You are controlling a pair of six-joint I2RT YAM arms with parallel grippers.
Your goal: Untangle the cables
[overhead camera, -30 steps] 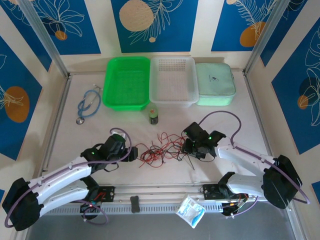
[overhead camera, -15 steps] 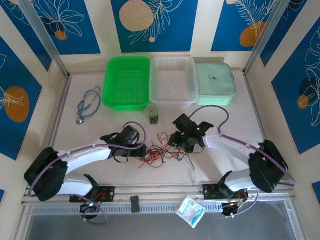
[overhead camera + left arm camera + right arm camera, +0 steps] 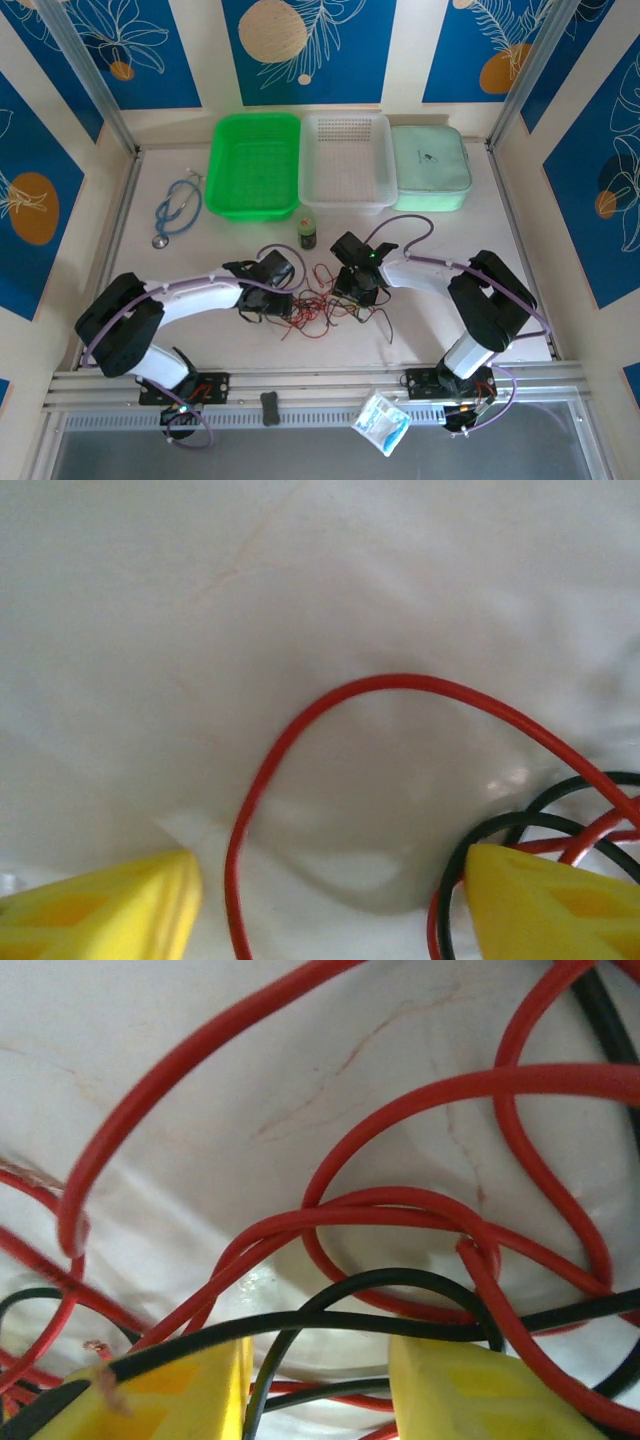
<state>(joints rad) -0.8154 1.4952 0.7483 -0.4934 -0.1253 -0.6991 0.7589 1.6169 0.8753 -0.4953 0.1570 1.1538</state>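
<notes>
Left gripper [image 3: 330, 870], jaws apart, straddles a red loop at the left edge of the cables [image 3: 318, 300]. Right gripper [image 3: 320, 1355], jaws also parted, has black strands crossing its gap. Both arms have swung inward since a second ago, flanking the red-and-black tangle in the middle of the table [image 3: 450, 240].

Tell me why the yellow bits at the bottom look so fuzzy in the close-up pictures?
Left wrist view: the left end effector's yellow fingers sit too near the lens and blur, while the red cable looks sharper and casts a soft shadow. Right wrist view: the right end effector's fingers blur too; the cables look crisper. Top external view: evenly lit, sharp.
</notes>
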